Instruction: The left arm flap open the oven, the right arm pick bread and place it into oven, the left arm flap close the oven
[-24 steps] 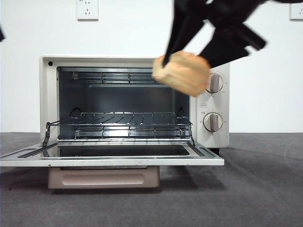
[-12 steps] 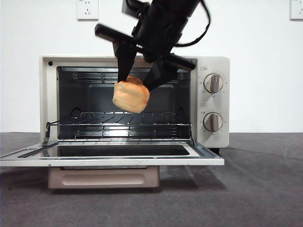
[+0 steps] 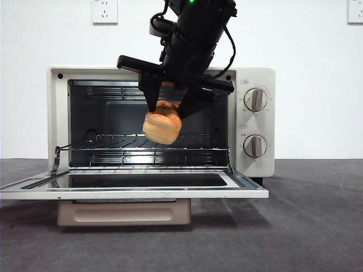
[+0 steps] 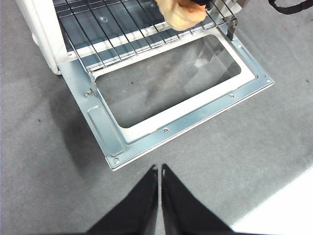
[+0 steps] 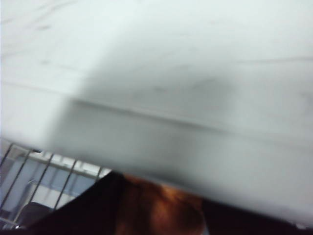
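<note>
In the front view, we saw the oven [image 3: 161, 122] with its door down and the right gripper [image 3: 167, 110] clamping the bread [image 3: 162, 128] above the rack [image 3: 142, 148], unreleased. In the left wrist view, the left gripper [image 4: 160, 171] hung pinched together, empty. The right wrist view showed the bread [image 5: 159, 208] between its jaws. Release and closing remained.

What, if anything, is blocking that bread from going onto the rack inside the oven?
Nothing visible. The oven has its door folded down flat, and the right gripper holds the bread at the mouth, just above the bare wire rack. The left gripper waits in front, clear of the door.
</note>
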